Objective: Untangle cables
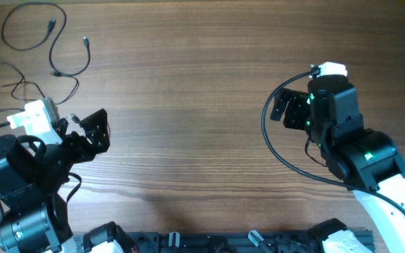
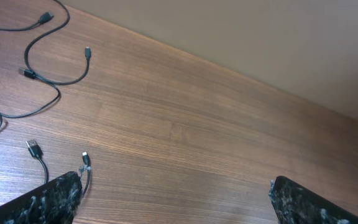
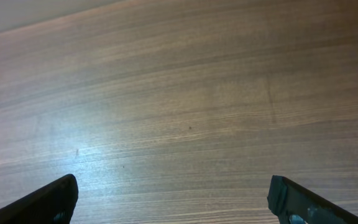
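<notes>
Cables (image 1: 53,72) loose in far-left corner, strands just beside spread left hand (image 1: 102,131)

Black cables (image 2: 48,79) have silvery plug ends. The surface (image 1: 188,84) is brown with fine streaked wood grain. The left tool (image 1: 93,130) and right tool (image 1: 287,107) are black.

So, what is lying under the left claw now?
Mostly bare table shows between the fingers of the open left claw. Two plug ends of the cables lie beside one finger; one thin cord passes behind it, and where that goes is covered.
</notes>
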Motion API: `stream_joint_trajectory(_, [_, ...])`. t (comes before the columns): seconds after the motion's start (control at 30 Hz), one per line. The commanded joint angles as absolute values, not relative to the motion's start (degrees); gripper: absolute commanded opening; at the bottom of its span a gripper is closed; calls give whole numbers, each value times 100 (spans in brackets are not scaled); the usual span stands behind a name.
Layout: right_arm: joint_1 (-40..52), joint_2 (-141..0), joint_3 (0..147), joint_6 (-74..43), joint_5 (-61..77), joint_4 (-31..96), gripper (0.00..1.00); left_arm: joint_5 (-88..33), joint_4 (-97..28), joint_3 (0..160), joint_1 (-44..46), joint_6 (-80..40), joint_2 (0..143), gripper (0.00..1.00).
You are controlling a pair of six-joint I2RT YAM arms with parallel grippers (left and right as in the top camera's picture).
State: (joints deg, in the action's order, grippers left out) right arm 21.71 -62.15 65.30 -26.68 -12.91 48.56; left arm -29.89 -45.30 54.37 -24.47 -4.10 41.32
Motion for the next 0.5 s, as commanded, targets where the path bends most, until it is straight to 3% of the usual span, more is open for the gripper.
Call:
stream_joint_trajectory(0.0, [2167, -6235, 6130, -2567, -1389, 4641, 100, -2950, -4534, 5384, -2423, -322, 4136, 100])
stream_joint_trajectory(0.47, [1962, -5221, 3894, -2609, -1028, 2766, 100, -2950, -4534, 5384, -2423, -322, 4136, 100])
